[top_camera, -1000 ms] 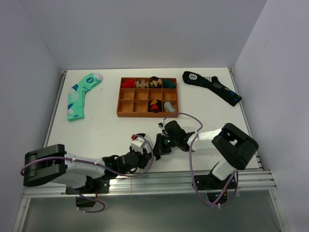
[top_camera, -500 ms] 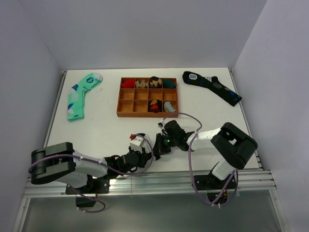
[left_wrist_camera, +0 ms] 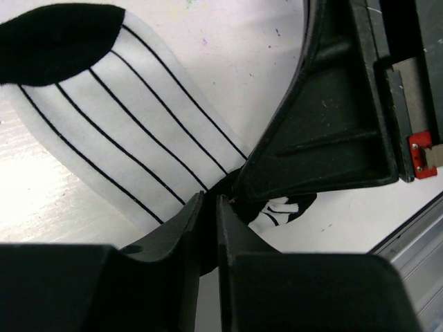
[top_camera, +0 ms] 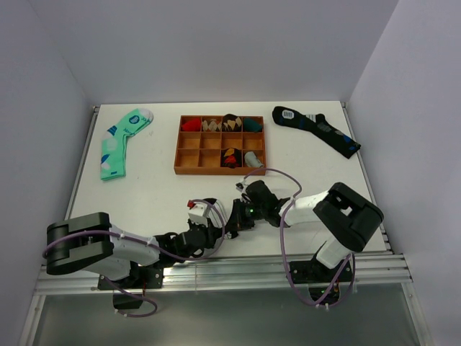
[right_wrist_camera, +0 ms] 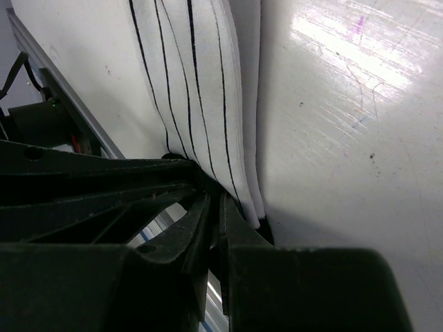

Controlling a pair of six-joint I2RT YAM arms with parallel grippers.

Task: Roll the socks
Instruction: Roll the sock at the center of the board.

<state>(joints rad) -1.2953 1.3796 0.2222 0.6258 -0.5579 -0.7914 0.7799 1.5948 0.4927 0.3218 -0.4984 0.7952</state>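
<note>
striped sock (left_wrist_camera: 124, 131) sits near-middle on the table (top_camera: 144, 194) – right gripper (right_wrist_camera: 216, 207) clamped on its end, left gripper (left_wrist_camera: 210, 218) nearly pinched right beside it, can't tell if it's got fabric – and the sock's length runs away from both.

A white table (top_camera: 158, 194) holds a wooden tray (top_camera: 220, 171) of little boxes, some with small bundles (top_camera: 230, 156) in them; a green sock (top_camera: 119, 140) lies far left; a black sock (top_camera: 317, 128) lies far right; near the front, the left gripper (top_camera: 218, 229) and right gripper (top_camera: 234, 218) meet close together.
</note>
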